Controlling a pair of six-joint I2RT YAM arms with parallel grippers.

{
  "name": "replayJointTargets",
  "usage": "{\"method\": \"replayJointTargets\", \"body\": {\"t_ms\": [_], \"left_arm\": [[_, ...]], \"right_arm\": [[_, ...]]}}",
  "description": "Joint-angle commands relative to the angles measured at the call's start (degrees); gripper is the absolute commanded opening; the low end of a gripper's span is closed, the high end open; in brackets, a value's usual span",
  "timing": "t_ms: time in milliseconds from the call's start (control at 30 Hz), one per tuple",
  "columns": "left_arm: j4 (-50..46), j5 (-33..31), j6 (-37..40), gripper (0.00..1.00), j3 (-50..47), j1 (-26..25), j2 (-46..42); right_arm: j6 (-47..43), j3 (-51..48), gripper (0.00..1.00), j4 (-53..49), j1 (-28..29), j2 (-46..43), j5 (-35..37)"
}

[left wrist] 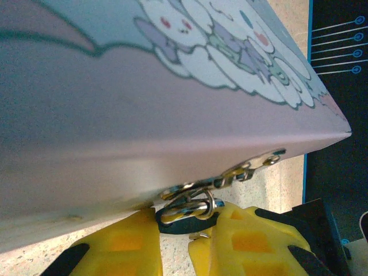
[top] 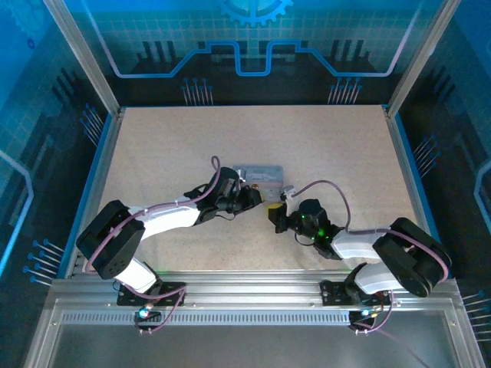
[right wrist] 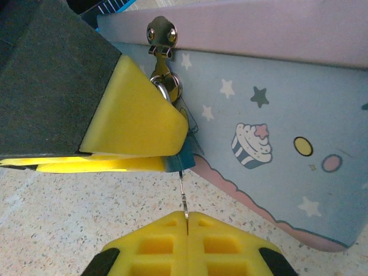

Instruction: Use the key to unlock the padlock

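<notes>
The tiny dark padlock (left wrist: 183, 225) hangs by its metal shackle (left wrist: 192, 206) from the hasp (left wrist: 247, 169) of a picture-lidded tin (left wrist: 172, 103). My left gripper (left wrist: 179, 233) is shut on the padlock body, one yellow finger on each side. In the right wrist view the padlock (right wrist: 185, 158) peeks out beside the left gripper's yellow finger (right wrist: 135, 121). The thin key (right wrist: 183, 192) runs straight from my right gripper (right wrist: 187, 217) up into the padlock's underside. The right gripper is shut on the key. From above, the left gripper (top: 249, 198) and right gripper (top: 281, 217) meet just in front of the tin (top: 259, 176).
The tin lies near the middle of the speckled table (top: 330, 153). Silver rails (top: 403, 165) and dark blue printed panels edge the work area. Purple cables (top: 330, 186) loop over both arms.
</notes>
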Motion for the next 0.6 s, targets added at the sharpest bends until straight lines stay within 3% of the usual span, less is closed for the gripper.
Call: {"method": "replayJointTargets", "body": {"t_ms": [0, 567], "left_arm": [[3.8, 1.9, -0.3, 0.16, 0.3, -0.2, -0.8], [3.5, 2.5, -0.5, 0.16, 0.4, -0.5, -0.8]], "right_arm": [[0.2, 1.6, 0.00, 4.6, 0.0, 1.2, 0.2], [-1.4, 4.6, 0.00, 9.3, -0.9, 6.0, -1.4]]}}
